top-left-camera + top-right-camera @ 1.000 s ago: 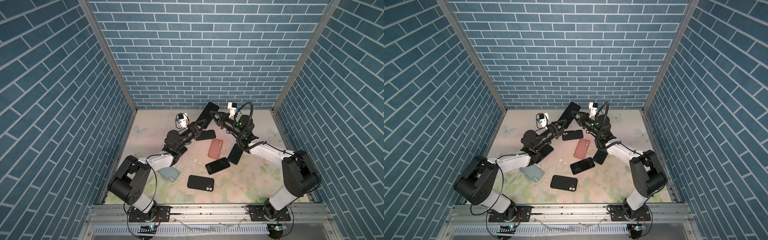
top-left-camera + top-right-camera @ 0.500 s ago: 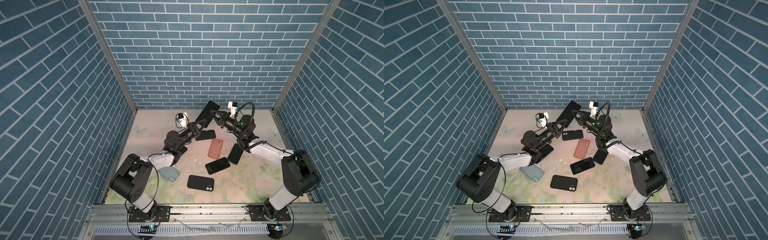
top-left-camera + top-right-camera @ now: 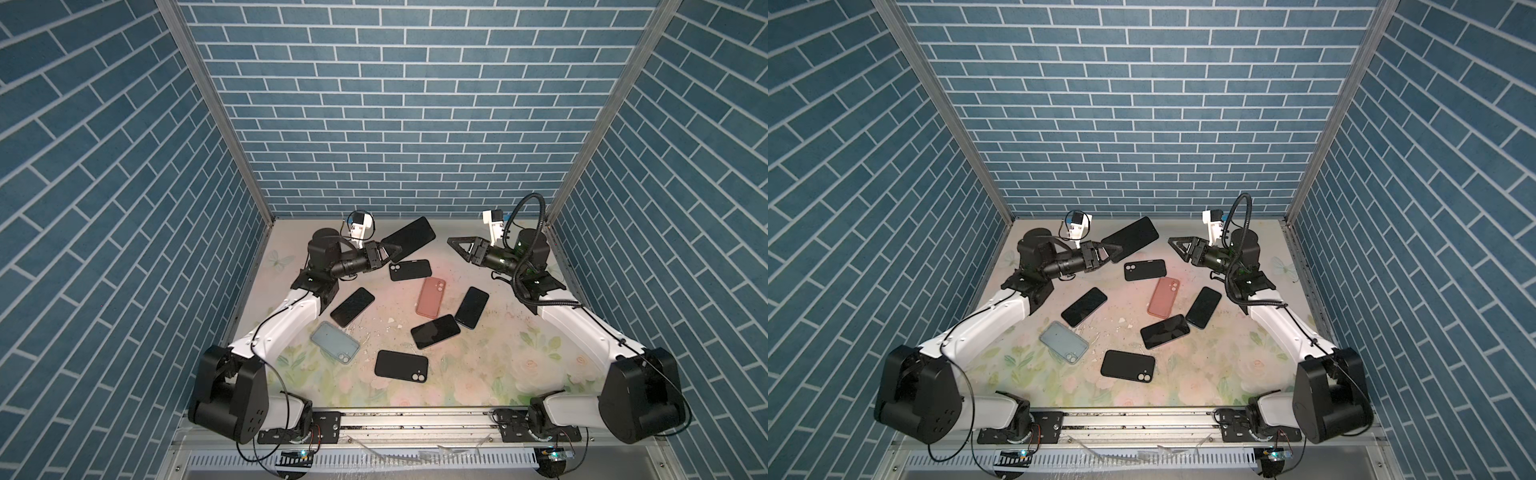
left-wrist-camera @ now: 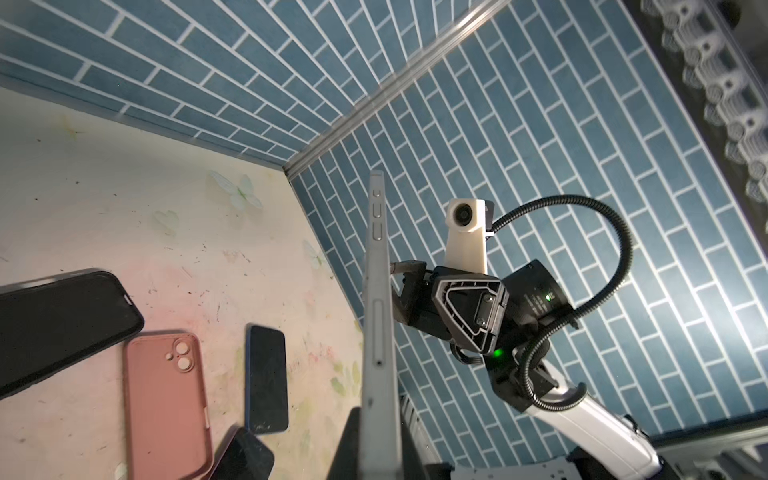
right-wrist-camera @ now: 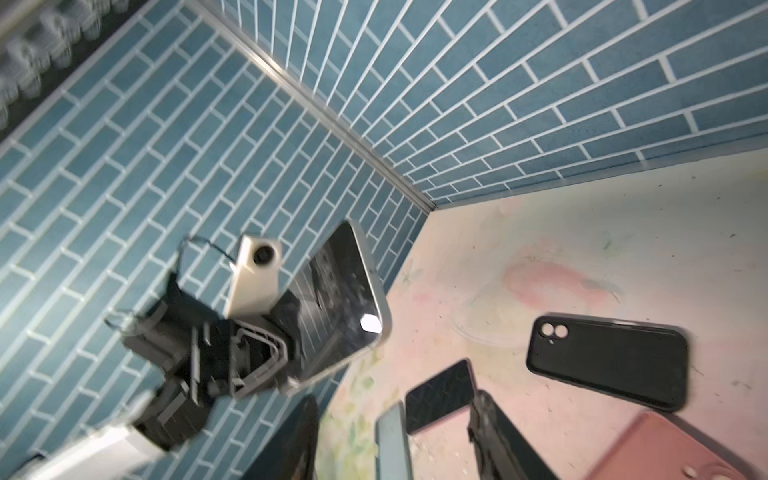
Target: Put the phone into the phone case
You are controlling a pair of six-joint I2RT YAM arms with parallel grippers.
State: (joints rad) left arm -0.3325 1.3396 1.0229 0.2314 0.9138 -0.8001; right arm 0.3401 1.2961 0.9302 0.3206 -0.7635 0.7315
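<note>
My left gripper [image 3: 394,251] is clamped on the lower end of the dark-screened, silver-edged slab phone [image 3: 409,237]. The phone hangs tilted in the air at the upper middle of both top views, over the far part of the pale floral table mat [image 3: 478,374]. The left wrist view shows it edge-on, pinched across its faces at one short end only. My right gripper [image 3: 455,243] stands spread and empty to the right of it, clear of the phone. That single end grip is my worry: with so much of the phone sticking out past the fingers, it could swivel or slide out and drop onto the mat or the soft black rectangular case [image 3: 409,270] just below. The salmon-pink soft case [image 3: 431,296] lies a little lower in the frame with loose dark phones beside it, so a low swing could knock them about. Both cases lie opening up, so the phone would not be pressed onto a closed back. If the right arm comes in for support, a mistimed pinch could lever the phone out of the left
</note>
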